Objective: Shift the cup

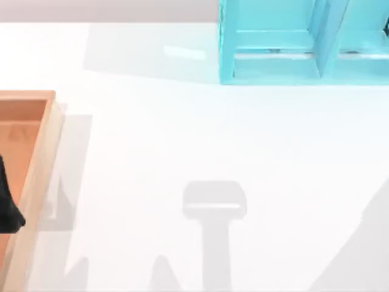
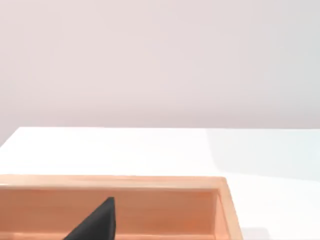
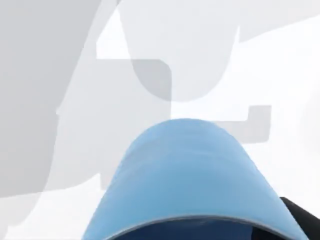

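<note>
Cup (image 3: 187, 175) close under right wrist camera, above white counter (image 1: 182, 140); apparently held by right end effector, grip itself not visible. Carry step. Next: lower, release. Left arm parked over wooden tray (image 1: 37, 164).

Blue cup (image 3: 187, 175) above white table (image 3: 60, 215)

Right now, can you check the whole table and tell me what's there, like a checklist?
Surface: white table, crossed by grey shadows.
Job's things: blue cup, close up against the right wrist camera.
Clutter: wooden tray at the table's left edge; turquoise shelf at the far right.
Grippers: left gripper over the wooden tray; right gripper right beside the cup.
Cables: nothing seen.
Surroundings: plain pale wall behind the table.
</note>
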`<control>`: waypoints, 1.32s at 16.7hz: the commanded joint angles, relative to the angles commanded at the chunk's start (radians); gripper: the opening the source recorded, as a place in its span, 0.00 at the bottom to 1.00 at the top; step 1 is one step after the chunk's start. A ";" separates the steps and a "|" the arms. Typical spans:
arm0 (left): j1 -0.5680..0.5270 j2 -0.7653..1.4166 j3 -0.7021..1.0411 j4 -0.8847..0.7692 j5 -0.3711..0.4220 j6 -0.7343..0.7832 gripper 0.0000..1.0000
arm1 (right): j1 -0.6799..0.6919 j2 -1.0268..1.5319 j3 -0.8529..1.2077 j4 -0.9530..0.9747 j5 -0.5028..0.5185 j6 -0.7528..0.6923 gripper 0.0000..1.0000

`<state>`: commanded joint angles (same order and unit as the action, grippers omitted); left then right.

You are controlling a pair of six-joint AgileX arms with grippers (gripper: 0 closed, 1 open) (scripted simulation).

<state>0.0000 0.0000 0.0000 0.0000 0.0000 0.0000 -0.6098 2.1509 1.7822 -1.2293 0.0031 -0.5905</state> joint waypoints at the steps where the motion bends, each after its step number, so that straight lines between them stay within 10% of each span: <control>1: 0.000 0.000 0.000 0.000 0.000 0.000 1.00 | -0.044 0.012 0.043 -0.023 -0.001 -0.044 0.00; 22: 0.000 0.000 0.000 0.000 0.000 0.000 1.00 | -0.100 0.051 -0.109 0.183 -0.003 -0.100 0.08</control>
<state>0.0000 0.0000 0.0000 0.0000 0.0000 0.0000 -0.7100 2.2016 1.6734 -1.0461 0.0003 -0.6906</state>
